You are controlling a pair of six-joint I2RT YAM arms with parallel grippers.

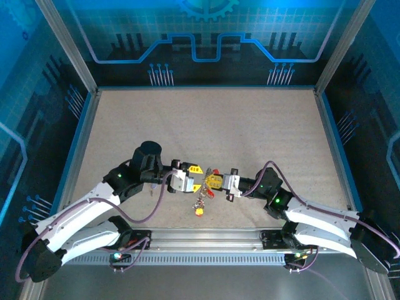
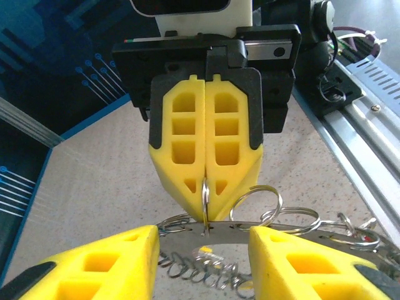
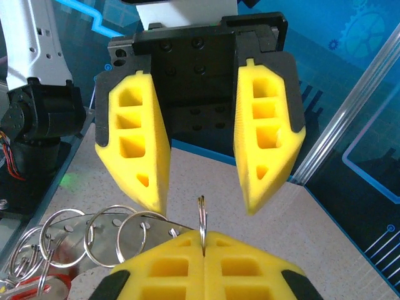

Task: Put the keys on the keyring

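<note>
The keyring (image 2: 275, 234) is a flat grey metal ring held above the table, with small wire split rings (image 2: 256, 203) threaded through its rim. My right gripper (image 3: 203, 236) is shut on one upright split ring (image 3: 201, 215) at that rim. It faces the left wrist camera as my right gripper (image 2: 205, 201). My left gripper (image 2: 203, 236) is open, a finger on either side of the rim, and appears opposite as my left gripper (image 3: 205, 205). From above, both grippers (image 1: 199, 179) (image 1: 207, 182) meet tip to tip. Keys (image 1: 200, 209) with a red and yellow head dangle below them. A red key head (image 3: 44, 286) shows at the lower left.
The beige table (image 1: 206, 125) stretches back to a blue-lit wall. An aluminium rail (image 1: 206, 240) runs along the near edge between the arm bases. Metal frame posts (image 1: 69, 44) stand at the back corners.
</note>
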